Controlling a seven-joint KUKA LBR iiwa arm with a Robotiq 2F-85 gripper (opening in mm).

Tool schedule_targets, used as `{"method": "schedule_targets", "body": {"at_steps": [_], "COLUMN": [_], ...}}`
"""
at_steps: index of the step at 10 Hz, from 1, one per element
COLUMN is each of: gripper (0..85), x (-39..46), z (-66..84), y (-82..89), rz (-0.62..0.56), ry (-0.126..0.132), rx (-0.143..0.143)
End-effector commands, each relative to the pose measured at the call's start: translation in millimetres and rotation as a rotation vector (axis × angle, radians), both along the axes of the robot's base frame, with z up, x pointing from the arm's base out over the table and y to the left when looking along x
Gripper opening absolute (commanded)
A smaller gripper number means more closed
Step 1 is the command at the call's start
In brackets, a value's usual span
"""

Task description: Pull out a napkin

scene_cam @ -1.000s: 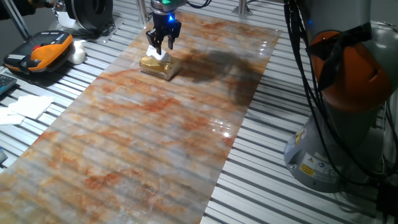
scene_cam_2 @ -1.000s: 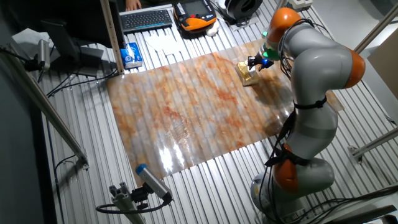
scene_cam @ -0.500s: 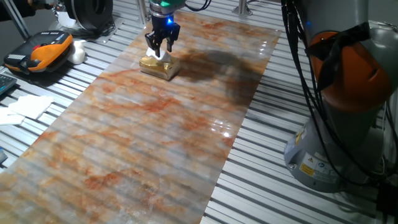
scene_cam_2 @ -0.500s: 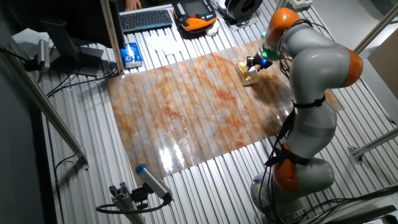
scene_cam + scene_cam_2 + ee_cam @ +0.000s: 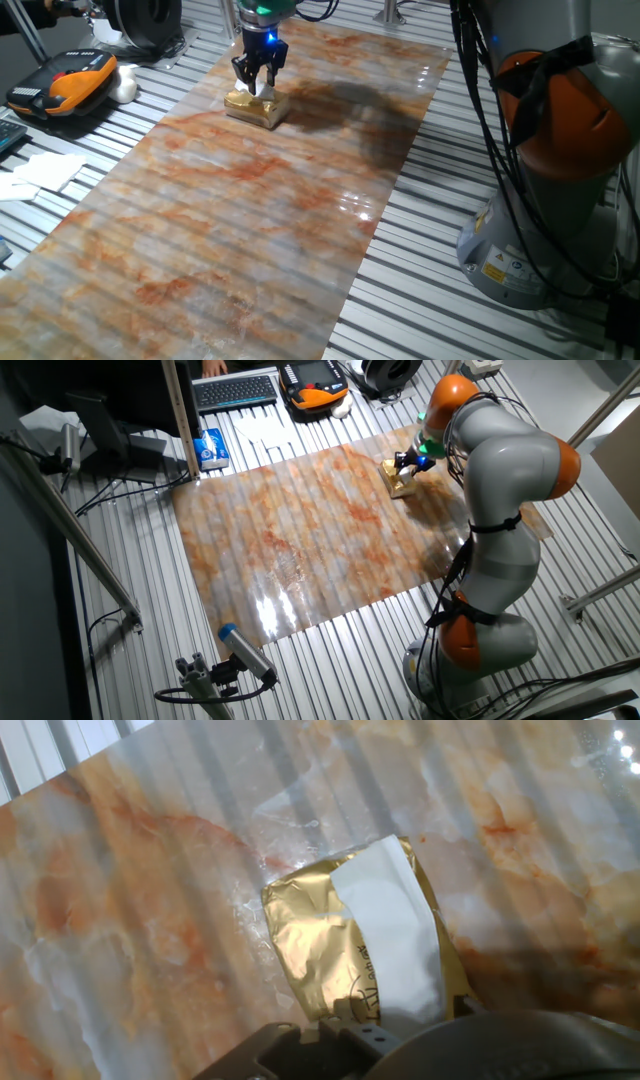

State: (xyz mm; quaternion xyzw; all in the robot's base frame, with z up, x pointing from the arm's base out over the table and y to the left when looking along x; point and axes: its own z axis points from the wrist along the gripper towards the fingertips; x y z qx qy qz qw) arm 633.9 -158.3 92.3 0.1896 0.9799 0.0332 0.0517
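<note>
A small golden tissue box [image 5: 252,107] lies at the far end of the marbled mat; it also shows in the other fixed view [image 5: 402,482] and in the hand view [image 5: 315,950]. A white napkin [image 5: 395,935] rises out of the box top as a strip towards the hand camera. My gripper [image 5: 256,86] hangs straight above the box with its fingers open around the top of the napkin [image 5: 257,91]. In the other fixed view the gripper [image 5: 406,465] sits just over the box. The fingertips themselves are hidden in the hand view.
The marbled mat [image 5: 250,210] covers the slatted table. An orange-black pendant [image 5: 68,80] and white paper sheets [image 5: 45,170] lie at the left. The robot's base [image 5: 545,200] stands at the right. A keyboard [image 5: 235,390] and a blue box [image 5: 210,448] lie beyond the mat.
My gripper has hardly moved over the box, with the napkin still between its fingers. The box has stayed in place.
</note>
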Motion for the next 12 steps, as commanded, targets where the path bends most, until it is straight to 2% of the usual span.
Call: {"method": "schedule_targets", "body": {"at_steps": [1,4,5,8,9,12], "gripper": [51.0,51.0,34.0,34.0,17.0,17.0], "x": [0.4,2.3,2.3,2.1,2.1,4.4], "z": [-0.4,-3.8,-3.9,-3.4,-3.4,-3.6], "y": [0.4,3.1,3.1,2.6,2.6,4.8], "rz": [0.001,0.011,0.019,0.033,0.036,0.044], "ry": [0.001,0.007,0.01,0.012,0.012,0.012], "rx": [0.001,0.013,0.017,0.021,0.021,0.016]}}
